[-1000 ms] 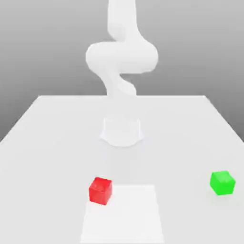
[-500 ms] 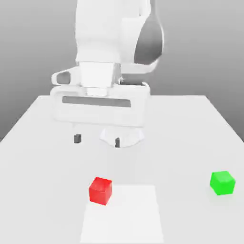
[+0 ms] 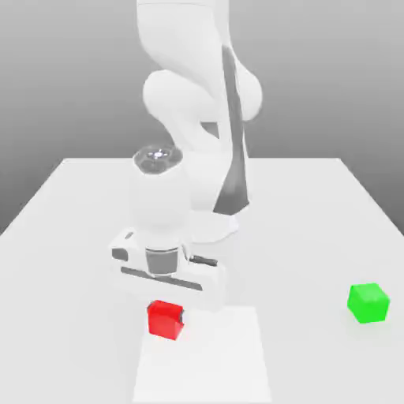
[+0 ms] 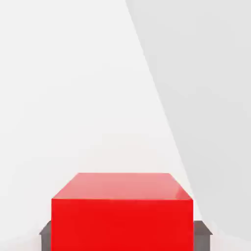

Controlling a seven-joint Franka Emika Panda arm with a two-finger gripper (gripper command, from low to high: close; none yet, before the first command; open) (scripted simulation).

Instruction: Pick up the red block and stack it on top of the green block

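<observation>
The red block (image 3: 163, 319) rests on the white table (image 3: 71, 229), near its front and a little toward the exterior view's left. My gripper (image 3: 166, 315) has come straight down over the block and is shut on it, with a dark fingertip (image 3: 182, 318) against its right side. In the hand view the red block (image 4: 121, 213) sits between two dark pads (image 4: 46, 234), which touch its sides. The green block (image 3: 368, 303) stands alone far off at the exterior view's right, at about the same depth.
The arm's white base (image 3: 217, 225) rises behind the hand at the table's middle. A paler square patch (image 3: 213, 355) marks the tabletop just right of the red block. Open table surface lies between the two blocks.
The hand dropped from well above the table down onto the red block. Its fingers, spread wide half a second ago, have closed on the block's sides. Neither block has moved.
</observation>
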